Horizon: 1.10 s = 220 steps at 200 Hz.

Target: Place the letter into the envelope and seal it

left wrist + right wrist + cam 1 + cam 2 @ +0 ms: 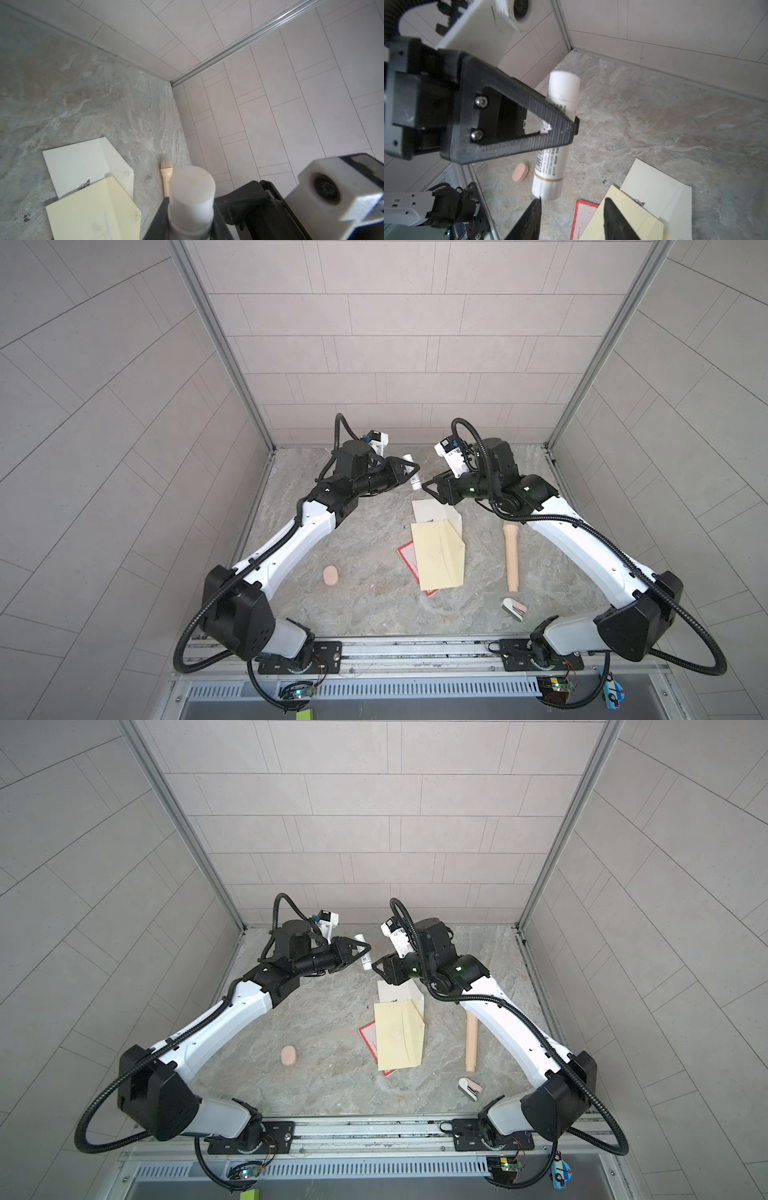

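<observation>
Now, your left gripper [409, 471] clamps the white glue stick [563, 89] aloft, your right gripper [428, 488] gapes empty just beside it

The table [365, 605] is mottled grey and beige, veined like stone. The walls [374, 323] are pale grey-beige tiles with thin dark joints. The envelope [79, 162] is off-white cream with a small dark printed mark. The paper [438, 560] is pale yellow, and the card [409, 562] is red-edged with a pinkish middle. The glue stick [550, 162] is white with black print, a barcode and a gold band. The left hand [415, 469] and right hand [573, 200] are black and finely ribbed. The oval block [331, 576] is salmon pink, and the rod [511, 556] is peach.
</observation>
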Each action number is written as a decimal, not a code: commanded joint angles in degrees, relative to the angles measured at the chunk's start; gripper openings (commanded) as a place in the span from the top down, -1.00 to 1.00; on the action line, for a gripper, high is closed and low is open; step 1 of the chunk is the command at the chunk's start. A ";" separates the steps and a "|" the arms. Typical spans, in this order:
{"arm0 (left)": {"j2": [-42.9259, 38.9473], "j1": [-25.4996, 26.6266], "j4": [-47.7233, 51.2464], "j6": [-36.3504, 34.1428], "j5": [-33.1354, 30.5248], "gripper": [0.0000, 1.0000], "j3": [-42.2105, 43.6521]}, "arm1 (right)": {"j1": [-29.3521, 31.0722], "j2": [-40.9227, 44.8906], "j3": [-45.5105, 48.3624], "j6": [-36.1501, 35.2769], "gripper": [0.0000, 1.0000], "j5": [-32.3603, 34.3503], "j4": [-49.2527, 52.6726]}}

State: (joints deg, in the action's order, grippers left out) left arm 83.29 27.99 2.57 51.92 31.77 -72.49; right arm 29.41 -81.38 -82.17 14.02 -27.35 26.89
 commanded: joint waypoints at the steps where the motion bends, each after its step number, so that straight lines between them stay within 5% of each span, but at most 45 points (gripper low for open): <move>1: 0.38 0.62 3.06 1.44 -1.88 1.00 -2.33 | 0.85 -1.62 -1.60 1.05 0.04 1.41 -2.38; 134: 0.76 0.79 2.45 0.48 -2.96 1.00 -2.64 | 4.17 -4.90 -0.36 3.24 0.21 -1.90 -2.29; 159: 0.90 0.90 1.94 0.64 -2.42 1.00 -2.63 | 4.10 -5.36 -0.36 3.56 0.38 -1.77 -2.66; 220: 0.41 1.02 0.24 0.99 -1.89 1.00 -2.31 | 4.10 -7.16 -1.26 4.19 0.24 -2.92 -2.65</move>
State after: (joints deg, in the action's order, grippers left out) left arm 83.94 28.53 6.76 52.62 28.64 -73.06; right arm 33.04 -87.37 -82.98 18.20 -29.08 24.21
